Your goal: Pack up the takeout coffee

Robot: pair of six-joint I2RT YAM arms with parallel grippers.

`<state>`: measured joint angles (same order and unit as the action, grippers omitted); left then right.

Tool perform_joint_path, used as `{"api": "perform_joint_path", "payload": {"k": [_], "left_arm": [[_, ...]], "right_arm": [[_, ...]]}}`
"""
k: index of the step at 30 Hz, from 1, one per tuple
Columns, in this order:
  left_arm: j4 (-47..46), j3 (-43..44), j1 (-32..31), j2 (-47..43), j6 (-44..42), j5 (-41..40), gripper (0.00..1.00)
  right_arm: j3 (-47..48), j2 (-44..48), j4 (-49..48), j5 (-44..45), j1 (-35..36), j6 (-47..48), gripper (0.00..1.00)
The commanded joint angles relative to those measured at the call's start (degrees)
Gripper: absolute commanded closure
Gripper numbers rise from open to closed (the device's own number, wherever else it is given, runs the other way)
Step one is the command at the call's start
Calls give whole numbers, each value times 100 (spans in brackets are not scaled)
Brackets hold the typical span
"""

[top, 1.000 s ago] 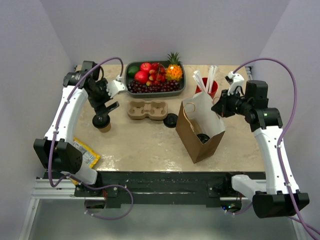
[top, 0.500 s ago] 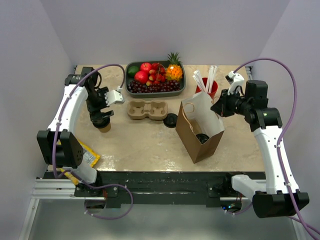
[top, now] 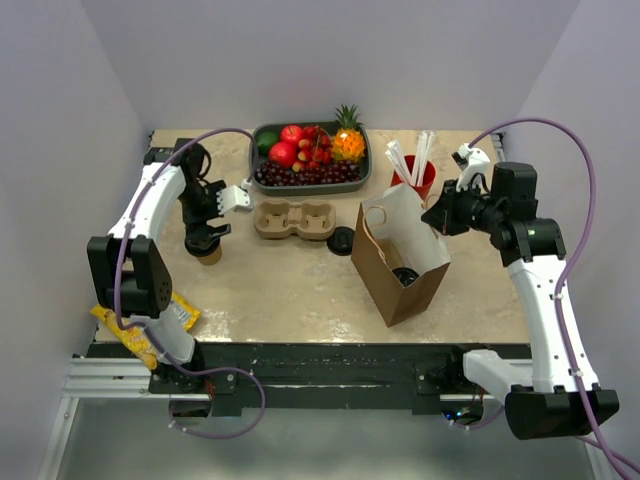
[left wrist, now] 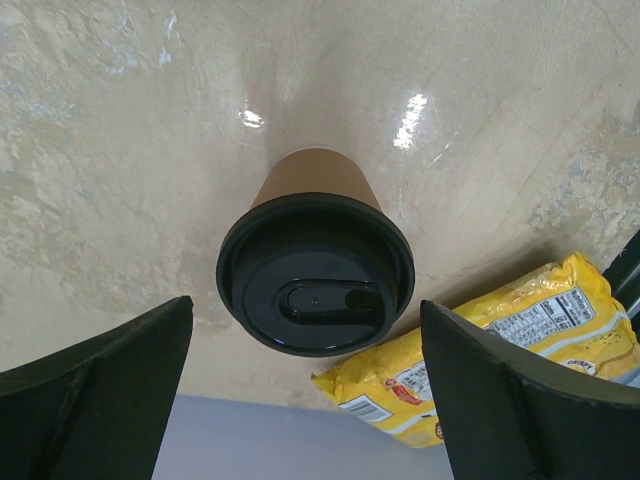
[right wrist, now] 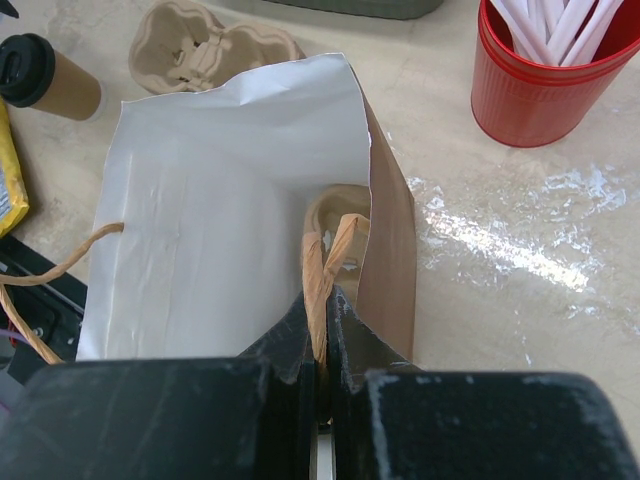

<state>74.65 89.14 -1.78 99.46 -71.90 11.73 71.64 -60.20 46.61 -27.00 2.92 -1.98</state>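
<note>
The left claw (top: 207,236) is spread wide and hangs over the takeout coffee (left wrist: 315,273). In the wrist view one finger stands on each side of the black lid, and neither touches it. The cup stands upright on the desk (top: 290,290) at the left, near the cardboard cup carrier (top: 295,219) and well apart from the paper bag (top: 400,270).

The step in hand looks like the grasp. To do it well, the claw should come straight down until the pads face the kraft wall just under the lid's rim. Pinching the lid alone could pop it off. The lid sits slightly right of centre between the fingers, so a small correction first would let both pads land together. The close should be gentle, since a paper cup likely dents and may tip if pushed from one side. A yellow snack packet (left wrist: 480,350) lies near the cup on the right finger's side, and that finger should stay clear of it.

The right claw (right wrist: 320,345) is pressed together on the bag's twisted paper handle (right wrist: 318,270) and holds the mouth open. The grip should stay steady while the cup travels upright, high over the carrier, and goes down through the open mouth. Something dark already lies at the bag's bottom; what it is cannot be told.
</note>
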Motion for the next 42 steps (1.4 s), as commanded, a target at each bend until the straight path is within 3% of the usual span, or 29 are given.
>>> {"api": "perform_joint_path", "payload": {"k": [1,11,18,29,35,42], "left_arm": [[-3,-106,38,-146,-237,14,0],[-663,-600,38,-191,0,-355,2],[-408,-372,38,-41,53,-276,15],[-373,-442,38,-321,167,-215,25],[76,629,-59,-690,570,549,27],[-177,2138,-1200,-1096,1535,1365,31]], "right_arm": [[-44,149,-117,-112,-19,-66,100],[17,18,-188,-147,-11,-83,100],[17,35,-126,-112,-19,-48,100],[26,-9,-187,-112,-19,-22,100],[96,-79,-179,-59,-19,145,100],[149,-149,-100,-156,-19,382,100]]}}
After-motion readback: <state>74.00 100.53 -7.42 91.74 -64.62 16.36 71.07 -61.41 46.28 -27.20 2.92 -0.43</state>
